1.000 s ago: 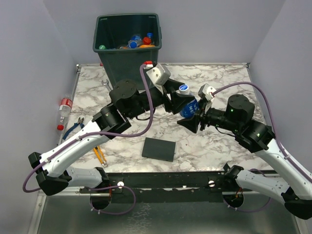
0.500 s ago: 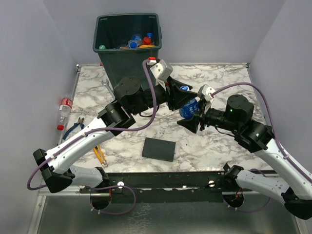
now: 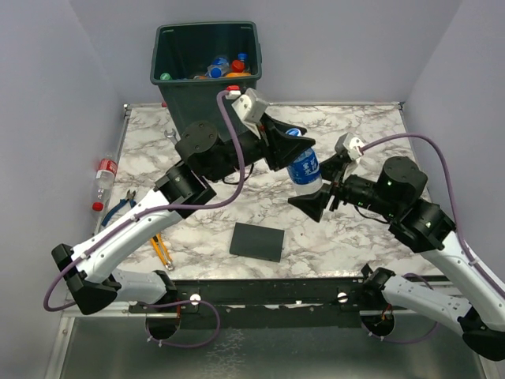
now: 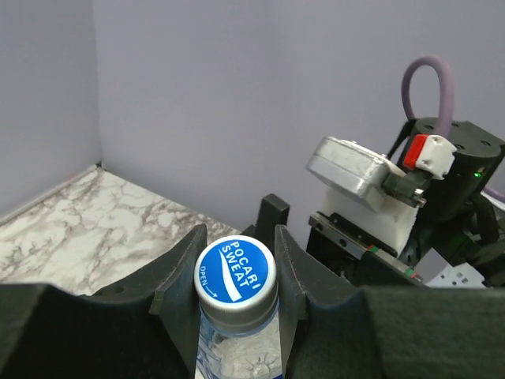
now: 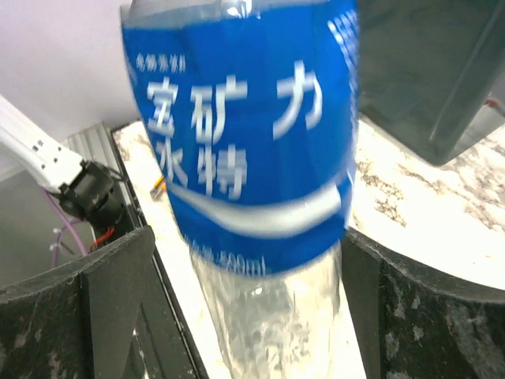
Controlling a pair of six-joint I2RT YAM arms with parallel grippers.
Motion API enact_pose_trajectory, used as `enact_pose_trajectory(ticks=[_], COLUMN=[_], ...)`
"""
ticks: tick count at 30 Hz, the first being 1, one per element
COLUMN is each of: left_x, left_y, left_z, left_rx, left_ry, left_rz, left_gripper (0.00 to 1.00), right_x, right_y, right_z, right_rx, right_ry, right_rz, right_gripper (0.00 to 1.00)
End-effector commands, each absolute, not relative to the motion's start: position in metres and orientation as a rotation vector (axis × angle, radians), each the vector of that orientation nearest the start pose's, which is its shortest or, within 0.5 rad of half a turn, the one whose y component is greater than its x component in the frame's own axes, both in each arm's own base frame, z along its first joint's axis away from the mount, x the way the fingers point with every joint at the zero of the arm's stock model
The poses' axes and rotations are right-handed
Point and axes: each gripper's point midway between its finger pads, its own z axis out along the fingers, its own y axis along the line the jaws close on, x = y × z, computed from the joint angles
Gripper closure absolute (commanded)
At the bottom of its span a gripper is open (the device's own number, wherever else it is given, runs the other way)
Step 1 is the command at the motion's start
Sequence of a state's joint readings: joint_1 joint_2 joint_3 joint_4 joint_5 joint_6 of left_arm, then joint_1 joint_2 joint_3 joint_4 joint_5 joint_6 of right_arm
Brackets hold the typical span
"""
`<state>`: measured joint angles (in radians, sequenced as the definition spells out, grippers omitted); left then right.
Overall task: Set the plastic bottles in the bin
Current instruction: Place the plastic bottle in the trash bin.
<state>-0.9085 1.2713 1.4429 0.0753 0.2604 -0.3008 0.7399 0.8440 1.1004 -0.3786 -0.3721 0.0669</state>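
Observation:
A clear plastic bottle (image 3: 304, 169) with a blue label hangs above the middle of the table. My left gripper (image 3: 293, 147) is shut on its neck, the fingers pressed to both sides of the blue cap (image 4: 235, 272). My right gripper (image 3: 318, 192) stands open around the bottle's lower end. In the right wrist view the bottle (image 5: 245, 126) fills the gap between the fingers (image 5: 118, 276), with space on each side. The dark green bin (image 3: 170, 71) stands at the back left with several bottles (image 3: 222, 66) inside. Another bottle (image 3: 102, 178) lies off the table's left edge.
A flat black square plate (image 3: 257, 242) lies near the front middle. Blue-handled pliers (image 3: 121, 207), an orange-handled tool (image 3: 162, 251) and a wrench (image 3: 172, 136) lie along the left side. Grey walls close in the left, back and right.
My left gripper closed on the bottle's cap. My right gripper then let go of the bottle and opened wide.

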Motion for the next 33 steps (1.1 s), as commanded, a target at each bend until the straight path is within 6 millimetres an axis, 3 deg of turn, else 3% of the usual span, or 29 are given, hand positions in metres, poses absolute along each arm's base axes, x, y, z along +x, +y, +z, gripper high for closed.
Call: enact_pose_trajectory(ticks=[1, 7, 10, 13, 17, 21, 28, 31, 33], left_x=[0.248, 0.286, 0.311, 0.343, 0.395, 0.445, 0.512, 0.553, 0.57], left_y=[-0.297, -0.216, -0.188, -0.158, -0.112, -0.071, -0.074, -0.081, -0.086], left_z=[0.56, 0.642, 0.668, 0.681, 0.667, 0.648, 0.615, 0.579, 0.553], left_rx=[0.381, 0.116, 0.018, -0.083, -0.274, -0.455, -0.528, -0.569, -0.594], left_ry=[1.078, 0.871, 0.821, 0.787, 0.765, 0.701, 0.706, 0.808, 0.861], left_rz=[-0.991, -0.697, -0.572, -0.45, -0.345, -0.476, -0.608, -0.657, -0.664], left_gripper=[1.0, 1.0, 1.0, 1.0, 1.0, 1.0, 1.0, 1.0, 1.0], right_x=[0.158, 0.133, 0.127, 0.137, 0.149, 0.144, 0.159, 0.165, 0.169], right_y=[0.234, 0.208, 0.197, 0.186, 0.182, 0.192, 0.197, 0.199, 0.197], right_z=[0.411, 0.451, 0.456, 0.448, 0.425, 0.4, 0.371, 0.359, 0.356], right_rx=[-0.727, -0.641, -0.613, -0.52, -0.397, -0.436, -0.388, -0.385, -0.374], right_ry=[1.463, 1.28, 1.21, 1.219, 1.262, 1.25, 1.338, 1.364, 1.375], right_rz=[0.978, 1.009, 0.99, 0.946, 0.97, 1.025, 1.011, 0.989, 0.966], right_gripper=[0.0, 0.0, 0.0, 0.0, 0.0, 0.0, 0.0, 0.0, 0.0])
